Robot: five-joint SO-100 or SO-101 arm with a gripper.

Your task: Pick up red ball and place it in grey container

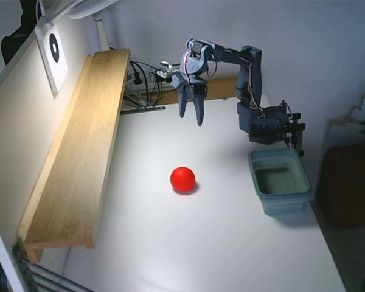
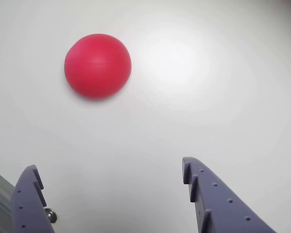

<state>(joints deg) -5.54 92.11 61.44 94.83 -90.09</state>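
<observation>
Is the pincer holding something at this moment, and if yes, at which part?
Nothing is held. The pincer hangs open above the table, and the red ball lies apart from it on the white surface.

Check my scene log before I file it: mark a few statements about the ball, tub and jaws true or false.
1. The red ball rests on the white table. True.
2. The grey container holds the ball. False: it looks empty.
3. The gripper grips the ball. False: it hangs above the table, jaws open, holding nothing.
4. In the fixed view, the container stands right of the ball. True.
</observation>
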